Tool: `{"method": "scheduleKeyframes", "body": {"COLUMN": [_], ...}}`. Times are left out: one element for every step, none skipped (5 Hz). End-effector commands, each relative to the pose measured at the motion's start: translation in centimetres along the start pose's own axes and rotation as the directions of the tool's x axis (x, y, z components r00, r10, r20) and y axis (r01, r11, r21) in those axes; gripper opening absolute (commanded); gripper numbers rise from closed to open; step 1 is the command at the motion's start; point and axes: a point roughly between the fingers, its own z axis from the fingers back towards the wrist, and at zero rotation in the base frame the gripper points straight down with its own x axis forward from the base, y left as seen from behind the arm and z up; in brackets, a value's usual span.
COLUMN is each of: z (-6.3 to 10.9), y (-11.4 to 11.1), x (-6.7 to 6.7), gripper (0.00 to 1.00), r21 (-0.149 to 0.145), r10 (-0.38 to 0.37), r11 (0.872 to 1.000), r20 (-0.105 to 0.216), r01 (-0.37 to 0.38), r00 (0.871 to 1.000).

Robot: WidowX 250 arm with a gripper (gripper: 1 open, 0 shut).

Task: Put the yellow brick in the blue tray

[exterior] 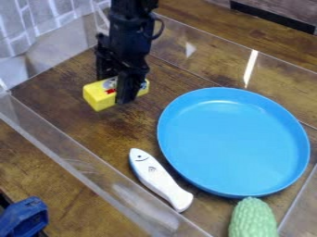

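Your tool (124,90) was clamped on the yellow brick (106,93), well left of the blue tray (233,141). The grip was near the brick's middle.

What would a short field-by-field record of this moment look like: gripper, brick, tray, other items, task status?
gripper: gripper points down, shut on the yellow brick
yellow brick: held around its middle, left of the tray; whether it is clear of the table cannot be told
blue tray: blue tray lies flat on the wooden table, nothing in it
other items: white fish-shaped toy beside the tray's near-left rim; green bumpy vegetable at the bottom edge
task status: brick grasped, not yet over the tray
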Motion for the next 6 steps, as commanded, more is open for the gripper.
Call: {"method": "scheduleKeyframes", "body": {"z": [5.6, 7.7, 9.6, 10.5, 10.2, 10.0], "y": [0.0, -1.3, -3.2, -5.0, -3.6, -2.3], "x": [1.5, 2.8, 4.6, 5.7, 5.0, 4.8], "gripper": [0.00, 0.00, 0.00, 0.00, 0.00, 0.00], "r21": [0.084, 0.107, 0.097, 0.090, 0.096, 0.101], "r10": [-0.016, -0.028, -0.042, -0.043, -0.026, -0.002], "r11": [0.996, 0.994, 0.995, 0.996, 0.995, 0.995], "r20": [0.105, 0.126, 0.164, 0.180, 0.178, 0.175], "r01": [0.007, 0.014, 0.026, 0.027, 0.009, -0.016], "r00": [0.994, 0.992, 0.986, 0.983, 0.984, 0.985]}}
